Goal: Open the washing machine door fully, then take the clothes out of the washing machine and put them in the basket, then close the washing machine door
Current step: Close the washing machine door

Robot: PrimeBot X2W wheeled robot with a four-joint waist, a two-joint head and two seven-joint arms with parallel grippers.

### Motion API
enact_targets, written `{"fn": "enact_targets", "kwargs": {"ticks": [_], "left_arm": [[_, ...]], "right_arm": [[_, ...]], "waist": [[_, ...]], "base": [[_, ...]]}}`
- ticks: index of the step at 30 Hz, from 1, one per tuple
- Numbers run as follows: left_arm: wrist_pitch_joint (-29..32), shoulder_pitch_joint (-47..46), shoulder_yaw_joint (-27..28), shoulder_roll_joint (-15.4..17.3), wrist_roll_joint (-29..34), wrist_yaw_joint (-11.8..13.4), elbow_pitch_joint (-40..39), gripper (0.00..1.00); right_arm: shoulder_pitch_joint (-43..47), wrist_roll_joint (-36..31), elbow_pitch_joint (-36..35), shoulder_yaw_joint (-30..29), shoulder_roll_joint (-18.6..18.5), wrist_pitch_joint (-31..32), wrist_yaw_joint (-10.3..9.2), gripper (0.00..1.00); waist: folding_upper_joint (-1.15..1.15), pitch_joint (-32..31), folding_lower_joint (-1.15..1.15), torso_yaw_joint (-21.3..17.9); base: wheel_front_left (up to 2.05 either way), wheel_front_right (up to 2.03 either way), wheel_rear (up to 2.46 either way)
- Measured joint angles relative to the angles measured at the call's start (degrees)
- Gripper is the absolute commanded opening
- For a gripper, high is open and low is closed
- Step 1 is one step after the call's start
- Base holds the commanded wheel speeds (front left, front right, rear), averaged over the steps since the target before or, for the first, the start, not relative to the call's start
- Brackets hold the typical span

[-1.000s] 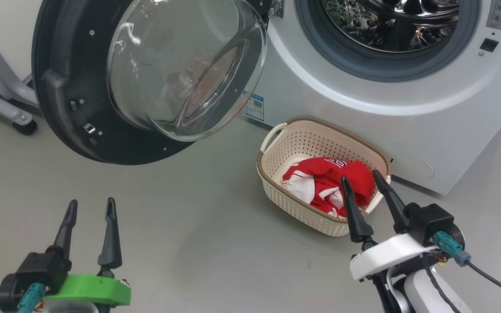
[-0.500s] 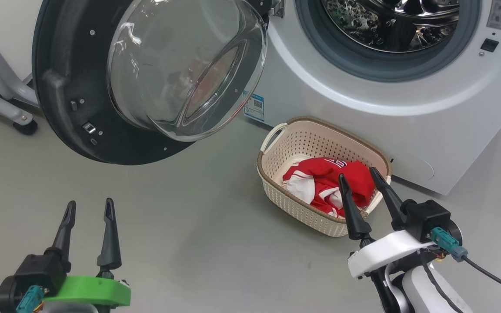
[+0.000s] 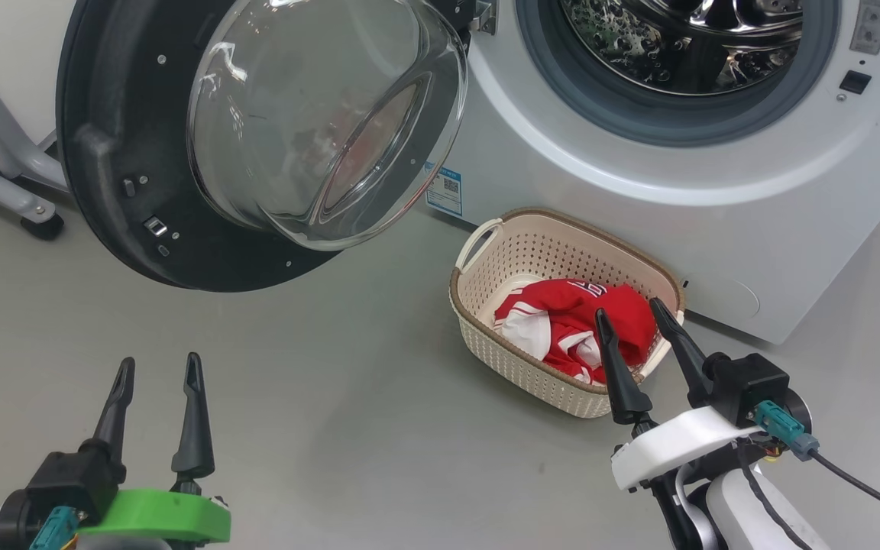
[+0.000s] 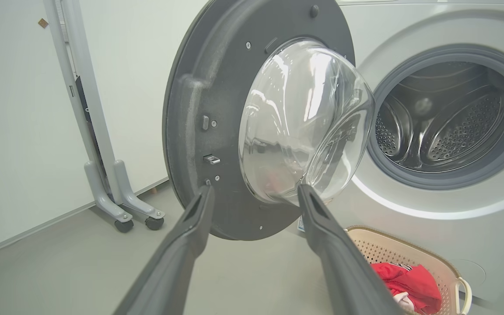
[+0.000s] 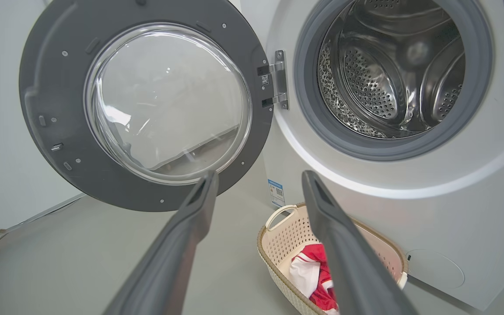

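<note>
little has changed over the last second: the right gripper (image 3: 626, 307), at 4 o'clock in the head view, has barely drifted, released and empty; the left gripper (image 3: 161, 359), at 7 o'clock, likewise. the red clothes (image 3: 554, 321) lie in the basket (image 3: 539, 252) and the drum (image 3: 684, 46) looks bare, so closing the washing machine door (image 3: 104, 153), at 10 o'clock, likely remains.

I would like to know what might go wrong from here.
The open left gripper could slip on the bulging glass of the round black-rimmed washing machine door when pushing it shut. The open right gripper hangs near the cream perforated plastic basket holding the red-and-white clothes; swinging carelessly could tip it.
</note>
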Motion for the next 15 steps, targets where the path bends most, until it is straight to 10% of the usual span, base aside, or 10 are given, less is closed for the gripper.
{"fn": "enact_targets", "kwargs": {"ticks": [15], "left_arm": [[0.0,0.03,0.08,-0.14,0.01,0.0,-0.3,1.0]], "right_arm": [[0.0,0.0,0.37,0.0,0.14,-0.02,0.0,1.0]], "waist": [[0.0,0.21,0.0,-0.02]], "base": [[0.0,0.0,0.0]]}}
